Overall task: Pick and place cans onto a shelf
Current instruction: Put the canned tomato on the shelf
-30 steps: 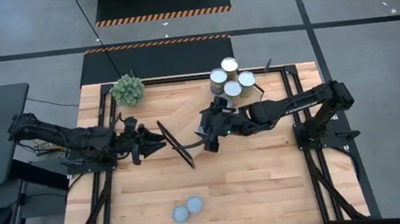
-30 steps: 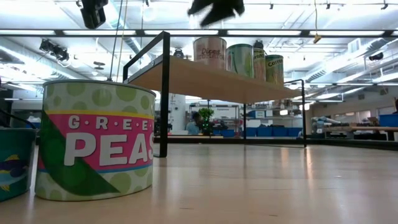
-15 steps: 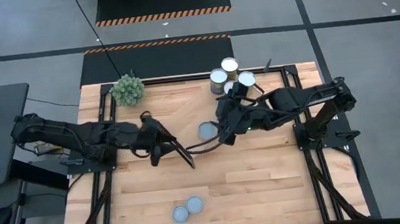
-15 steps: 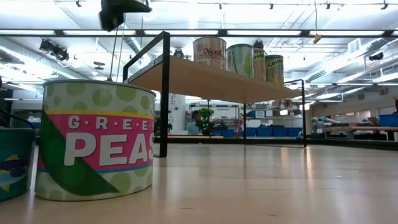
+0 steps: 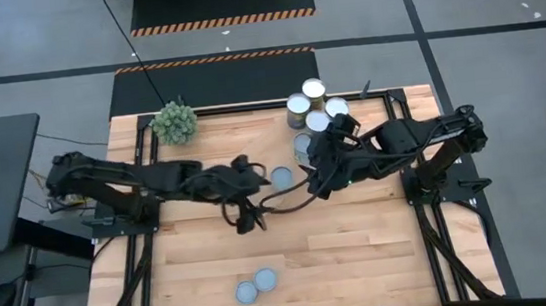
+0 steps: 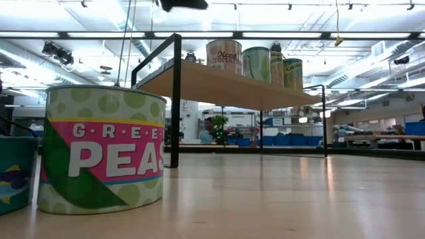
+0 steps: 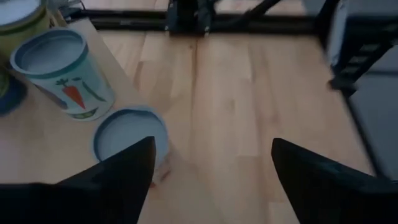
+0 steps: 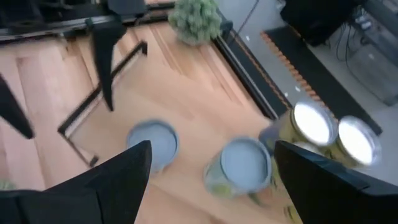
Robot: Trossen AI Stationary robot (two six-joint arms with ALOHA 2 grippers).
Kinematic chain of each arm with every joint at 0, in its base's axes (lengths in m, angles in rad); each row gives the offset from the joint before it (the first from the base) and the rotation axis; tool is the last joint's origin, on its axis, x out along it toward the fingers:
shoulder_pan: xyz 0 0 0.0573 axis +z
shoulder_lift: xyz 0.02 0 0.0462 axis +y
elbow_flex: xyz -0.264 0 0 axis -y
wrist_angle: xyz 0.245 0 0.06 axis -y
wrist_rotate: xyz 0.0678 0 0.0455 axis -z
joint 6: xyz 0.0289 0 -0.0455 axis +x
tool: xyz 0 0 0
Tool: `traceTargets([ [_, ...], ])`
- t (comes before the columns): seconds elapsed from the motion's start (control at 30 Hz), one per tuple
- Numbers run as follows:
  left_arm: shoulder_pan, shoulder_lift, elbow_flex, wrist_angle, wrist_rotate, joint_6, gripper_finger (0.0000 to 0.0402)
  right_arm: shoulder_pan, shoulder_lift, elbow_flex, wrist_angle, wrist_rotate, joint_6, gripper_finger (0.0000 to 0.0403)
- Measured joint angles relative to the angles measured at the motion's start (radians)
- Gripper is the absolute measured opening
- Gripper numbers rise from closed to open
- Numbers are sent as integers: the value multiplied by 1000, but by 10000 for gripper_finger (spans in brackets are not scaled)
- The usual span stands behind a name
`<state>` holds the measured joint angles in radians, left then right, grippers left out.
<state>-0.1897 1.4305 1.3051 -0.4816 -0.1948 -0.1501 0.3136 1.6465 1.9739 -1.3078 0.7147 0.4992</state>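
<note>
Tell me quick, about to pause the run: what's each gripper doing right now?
Left gripper: open, holding nothing, above the shelf.
Right gripper: open, holding nothing, above the cans.

I am seeing the shelf (image 6: 219, 83), a light wood plank on thin black end frames, standing level over the table. Four cans (image 5: 313, 107) are sitting upright in a tight cluster at its far end, and two blue-grey-topped cans (image 5: 283, 178) are standing nearer its middle. Two more cans (image 5: 256, 285), one labelled green peas (image 6: 103, 149), are resting side by side on the table's near edge.
</note>
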Motion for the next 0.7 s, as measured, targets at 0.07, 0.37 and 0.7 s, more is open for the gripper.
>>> traceTargets([
  [0.07, 7, 49, 39, -34, -5, 33, 331, 15, -3, 0, -43, 0, 57, 347],
  [0.37, 19, 199, 150, -100, -189, 136, 309, 72, -12, 0, -159, 50, 216, 347],
  [0.7, 77, 280, 164, -173, -291, 259, 285, 78, -12, 0, -173, 80, 266, 347],
])
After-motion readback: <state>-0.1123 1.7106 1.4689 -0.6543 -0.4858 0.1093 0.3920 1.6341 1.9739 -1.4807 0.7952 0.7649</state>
